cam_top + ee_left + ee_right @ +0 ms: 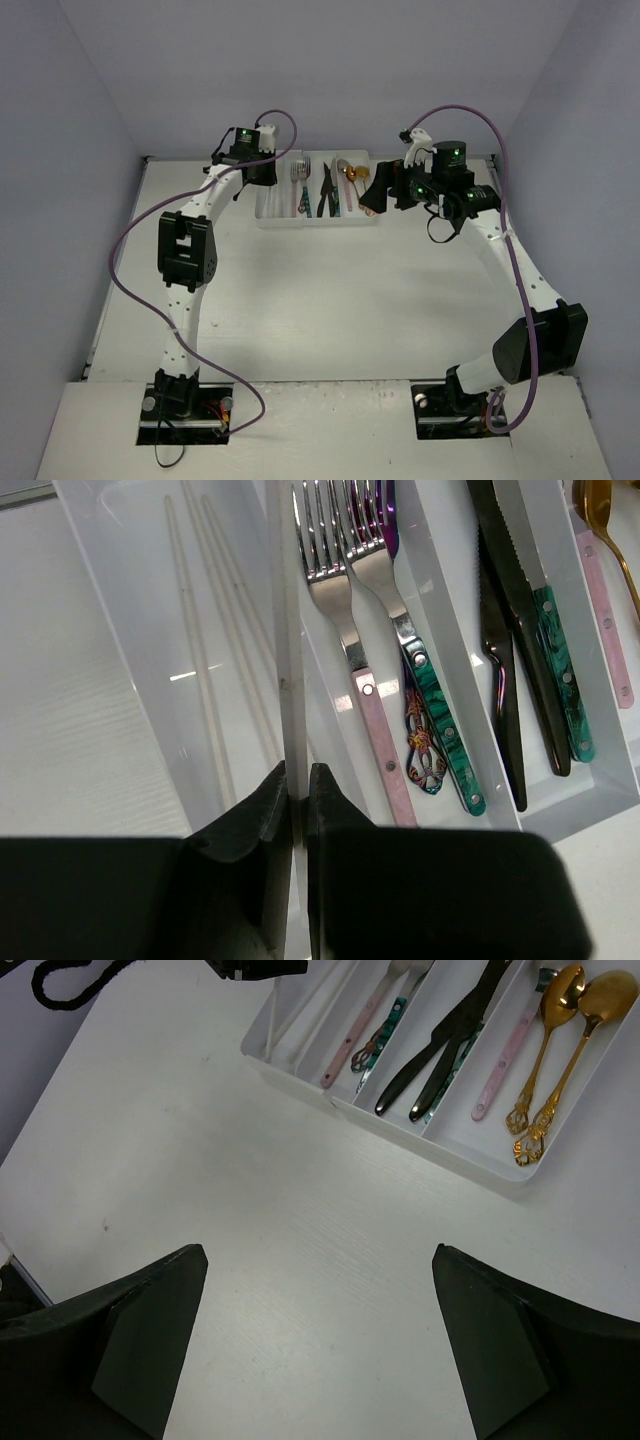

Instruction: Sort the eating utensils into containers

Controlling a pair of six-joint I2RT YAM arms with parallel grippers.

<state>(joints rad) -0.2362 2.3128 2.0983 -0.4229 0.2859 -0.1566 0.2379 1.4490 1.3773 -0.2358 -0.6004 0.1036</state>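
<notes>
The white cutlery tray [310, 222] sits at the back middle of the table. It holds white chopsticks [215, 680], forks [345, 590] with pink, teal and iridescent handles, black and teal-handled knives [510, 680], and gold spoons [560, 1020] beside a pink-handled piece [605, 620]. My left gripper [298, 780] is at the tray's left end [265, 180], shut on a white chopstick [285, 630], held over the chopstick compartment. My right gripper [320, 1255] is open and empty over bare table, just right of the tray [375, 190].
The tray's near rim [470, 1165] lies ahead of the right gripper. A black cable loop [70, 980] lies at the far left in the right wrist view. Walls close the table at the back and sides.
</notes>
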